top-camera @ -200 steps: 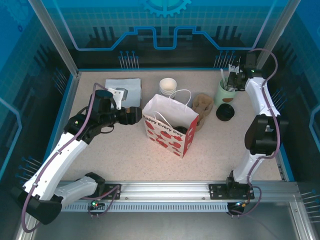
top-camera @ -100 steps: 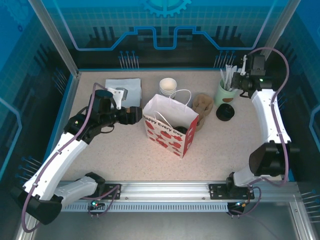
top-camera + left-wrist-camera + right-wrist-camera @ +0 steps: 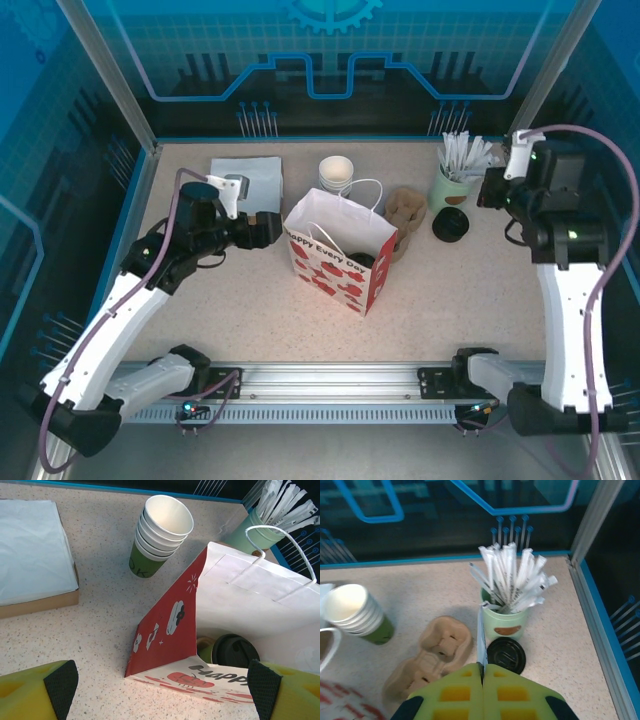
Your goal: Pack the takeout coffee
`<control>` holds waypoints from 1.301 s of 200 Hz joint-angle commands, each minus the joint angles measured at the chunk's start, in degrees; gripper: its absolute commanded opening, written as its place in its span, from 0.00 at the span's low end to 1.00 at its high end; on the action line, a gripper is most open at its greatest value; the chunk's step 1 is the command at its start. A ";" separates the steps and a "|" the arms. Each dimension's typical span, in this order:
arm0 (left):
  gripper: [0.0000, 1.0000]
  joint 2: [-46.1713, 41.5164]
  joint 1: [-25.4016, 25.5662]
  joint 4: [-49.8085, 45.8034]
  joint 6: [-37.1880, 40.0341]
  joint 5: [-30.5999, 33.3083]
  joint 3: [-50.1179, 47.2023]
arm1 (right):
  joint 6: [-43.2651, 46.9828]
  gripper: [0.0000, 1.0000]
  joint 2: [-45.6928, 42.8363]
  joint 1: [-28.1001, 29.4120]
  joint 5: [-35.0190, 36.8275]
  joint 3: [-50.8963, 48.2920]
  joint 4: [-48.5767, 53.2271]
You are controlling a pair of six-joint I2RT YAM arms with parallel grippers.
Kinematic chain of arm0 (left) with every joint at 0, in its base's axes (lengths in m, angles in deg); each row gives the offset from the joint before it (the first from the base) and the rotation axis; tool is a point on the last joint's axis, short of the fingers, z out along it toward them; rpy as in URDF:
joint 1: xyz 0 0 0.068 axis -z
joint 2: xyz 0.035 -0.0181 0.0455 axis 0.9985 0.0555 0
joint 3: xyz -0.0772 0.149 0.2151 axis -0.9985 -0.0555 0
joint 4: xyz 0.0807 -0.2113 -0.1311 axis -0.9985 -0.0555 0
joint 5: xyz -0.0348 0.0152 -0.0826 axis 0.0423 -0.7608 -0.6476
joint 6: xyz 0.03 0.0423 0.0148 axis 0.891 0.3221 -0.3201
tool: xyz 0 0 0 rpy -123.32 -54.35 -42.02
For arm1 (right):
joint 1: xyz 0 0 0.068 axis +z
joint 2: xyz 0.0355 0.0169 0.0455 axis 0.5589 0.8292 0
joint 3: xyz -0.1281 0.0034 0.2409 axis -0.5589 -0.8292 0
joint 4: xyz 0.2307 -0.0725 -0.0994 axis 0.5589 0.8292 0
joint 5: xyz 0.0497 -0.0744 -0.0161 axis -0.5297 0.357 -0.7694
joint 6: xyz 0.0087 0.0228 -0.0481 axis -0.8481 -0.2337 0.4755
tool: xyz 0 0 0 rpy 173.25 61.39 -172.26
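**Dark green paper cup (image 3: 232, 652) with black lid seen inside white paper bag (image 3: 170, 625) with red print**

The cup is seen low in the open bag, lid upward. The bag's near corner is flanked by the widely spread fingers of the left gripper (image 3: 162, 682). Well to the right, a thin white wrapped stick (image 3: 480, 630) is pinched between the pressed-together fingers of the right gripper (image 3: 482, 672), just before the pale-green pot of sticks (image 3: 507, 625) and a loose round black lid (image 3: 506, 655).

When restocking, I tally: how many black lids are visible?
2: one lid beside the pale-green pot, another lid on the cup inside the paper bag; others may be hidden.
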 commanded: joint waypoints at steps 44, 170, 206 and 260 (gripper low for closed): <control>0.92 -2.37 -0.46 1.90 -3.33 3.03 -2.22 | 2.82 0.03 -4.28 1.29 -32.32 7.00 5.37; 0.92 -2.83 -0.52 -0.36 -4.10 4.26 -1.56 | 9.09 0.00 12.30 29.12 -21.60 6.63 7.62; 0.92 -3.09 -0.49 -1.18 -4.39 4.61 -1.27 | 10.01 0.01 21.52 34.85 -18.65 9.10 6.23; 0.93 -3.05 -0.89 -2.23 -4.46 4.83 -0.55 | 10.54 0.23 35.02 38.55 -20.56 19.13 9.49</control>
